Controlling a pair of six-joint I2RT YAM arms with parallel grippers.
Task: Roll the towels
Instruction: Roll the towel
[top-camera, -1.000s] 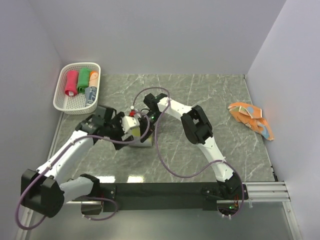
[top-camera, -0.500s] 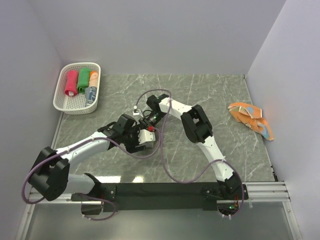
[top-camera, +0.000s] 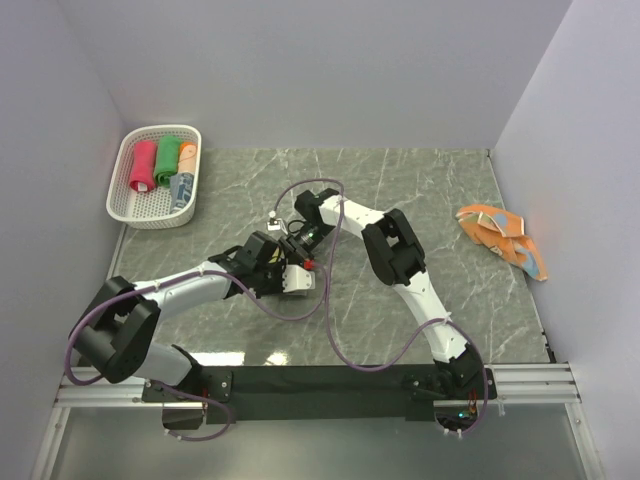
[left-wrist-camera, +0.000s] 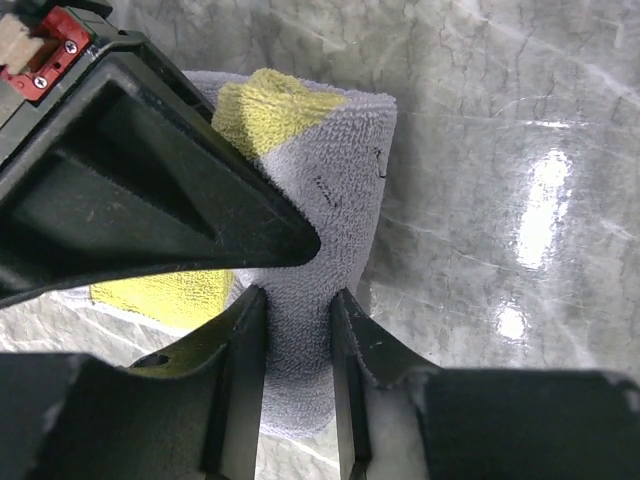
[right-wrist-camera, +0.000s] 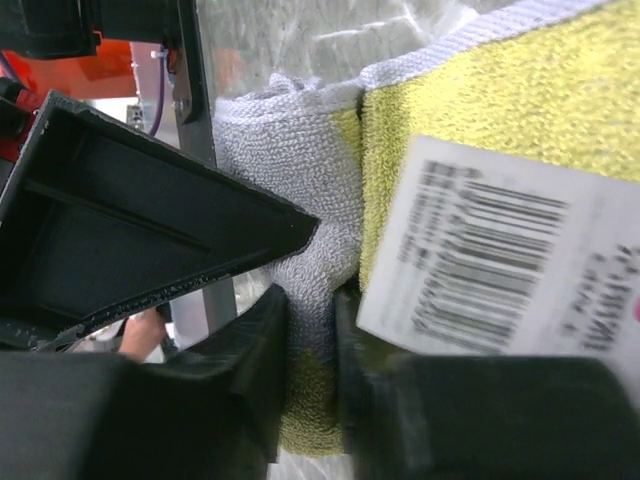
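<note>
A grey towel (left-wrist-camera: 335, 190) with yellow patches lies folded on the marble table. In the left wrist view my left gripper (left-wrist-camera: 297, 375) is shut on one end of the towel. From the other side my right gripper (right-wrist-camera: 312, 365) pinches the same towel (right-wrist-camera: 300, 150), next to its white barcode label (right-wrist-camera: 500, 260). In the top view both grippers meet at mid-table, left (top-camera: 294, 270) and right (top-camera: 299, 249), hiding the towel. A crumpled orange towel (top-camera: 503, 238) with light-blue marks lies far right.
A white perforated basket (top-camera: 122, 196) at the back left holds rolled pink (top-camera: 143, 165), green (top-camera: 166, 158), orange and grey-blue towels. Purple cables loop over both arms. Walls close in the table on three sides.
My left arm swung in toward the centre and its jaws went from wide open to shut on the towel. The right gripper stayed in place, its jaws slightly looser.
</note>
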